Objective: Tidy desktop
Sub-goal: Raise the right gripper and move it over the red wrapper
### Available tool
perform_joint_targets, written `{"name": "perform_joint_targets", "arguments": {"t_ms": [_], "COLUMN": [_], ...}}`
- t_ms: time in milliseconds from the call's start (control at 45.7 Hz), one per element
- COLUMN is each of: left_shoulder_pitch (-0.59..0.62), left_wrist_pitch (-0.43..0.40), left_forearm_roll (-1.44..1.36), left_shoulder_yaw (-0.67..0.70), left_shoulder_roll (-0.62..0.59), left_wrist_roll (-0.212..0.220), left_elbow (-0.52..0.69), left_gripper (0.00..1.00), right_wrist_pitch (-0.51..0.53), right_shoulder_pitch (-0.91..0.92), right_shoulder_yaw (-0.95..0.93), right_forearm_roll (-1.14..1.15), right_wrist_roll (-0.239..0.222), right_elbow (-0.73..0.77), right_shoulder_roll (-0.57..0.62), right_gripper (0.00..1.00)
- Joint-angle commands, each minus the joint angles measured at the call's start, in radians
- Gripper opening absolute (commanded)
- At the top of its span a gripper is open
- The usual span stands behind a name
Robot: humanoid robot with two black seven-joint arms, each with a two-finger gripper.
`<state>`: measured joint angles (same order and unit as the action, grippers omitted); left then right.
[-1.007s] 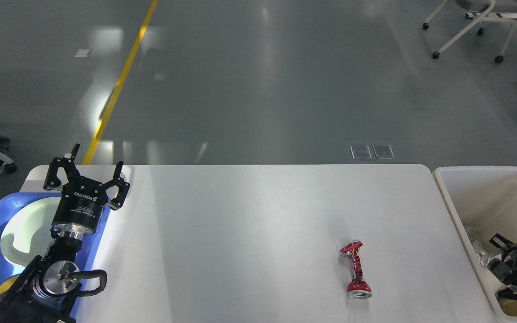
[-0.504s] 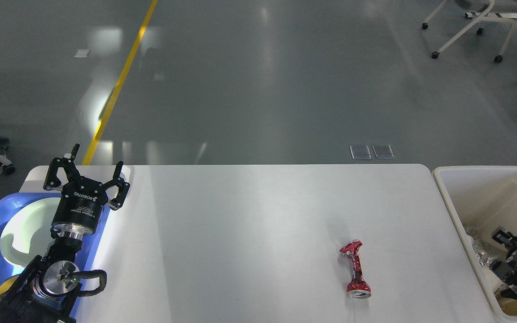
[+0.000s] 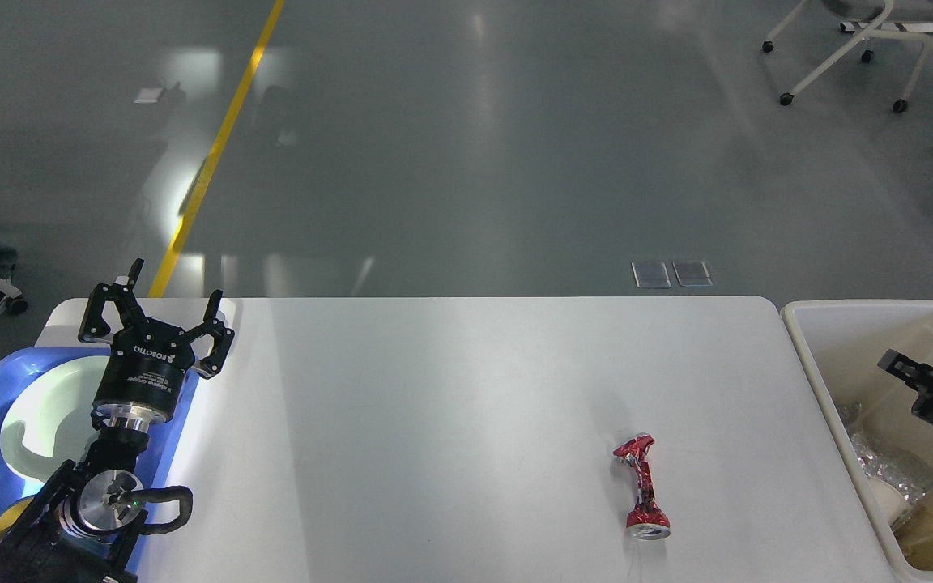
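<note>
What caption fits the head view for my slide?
Crushed red can lies on the white desktop; right hand above the beige bin, left hand open.
</note>
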<state>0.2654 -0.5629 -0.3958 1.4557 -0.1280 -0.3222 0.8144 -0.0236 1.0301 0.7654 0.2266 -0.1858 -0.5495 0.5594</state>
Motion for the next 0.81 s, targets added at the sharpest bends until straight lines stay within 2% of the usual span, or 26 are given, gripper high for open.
{"name": "perform_joint_targets", "arguments": {"t_ms": [0,66,131,285,460,788], "left_shoulder_pitch": [0.0,0.0,0.0,-0.002,-0.002,-0.002], "left_wrist_pitch": [0.0,0.0,0.0,0.0,0.0,0.001], "left_forearm_roll": [0.0,0.0,0.0,0.0,0.0,0.0], "left_shoulder_yaw": [0.0,0.0,0.0,0.0,0.0,0.0], "left_shoulder_roll": [0.001,0.001,0.001,0.001,0.001,-0.001], "left_wrist_roll": [0.0,0.0,0.0,0.0,0.0,0.0], "left_elbow": [0.0,0.0,0.0,0.0,0.0,0.0], "left_gripper": [0.97,0.97,0.97,0.97,0.97,0.97], "right_wrist_pitch": [0.206,0.402,0.552,0.744,0.82,0.803], "right_shoulder_pitch": [0.174,0.302,0.41,0.626,0.976,1.403], "right_shoulder_yaw": [0.058,0.144,0.212,0.328,0.448,0.468], "right_forearm_roll": [0.051,0.051,0.048,0.034,-0.048,-0.101], "right_wrist_roll": [-0.007,-0.007,-0.007,-0.011,-0.015,-0.021], "right_elbow": [-0.087,-0.115,-0.139,-0.274,-0.553,-1.053], "right_shoulder_roll": [0.024,0.004,-0.038,-0.099,-0.139,-0.174], "right_gripper": [1.0,1.0,1.0,1.0,1.0,1.0]}}
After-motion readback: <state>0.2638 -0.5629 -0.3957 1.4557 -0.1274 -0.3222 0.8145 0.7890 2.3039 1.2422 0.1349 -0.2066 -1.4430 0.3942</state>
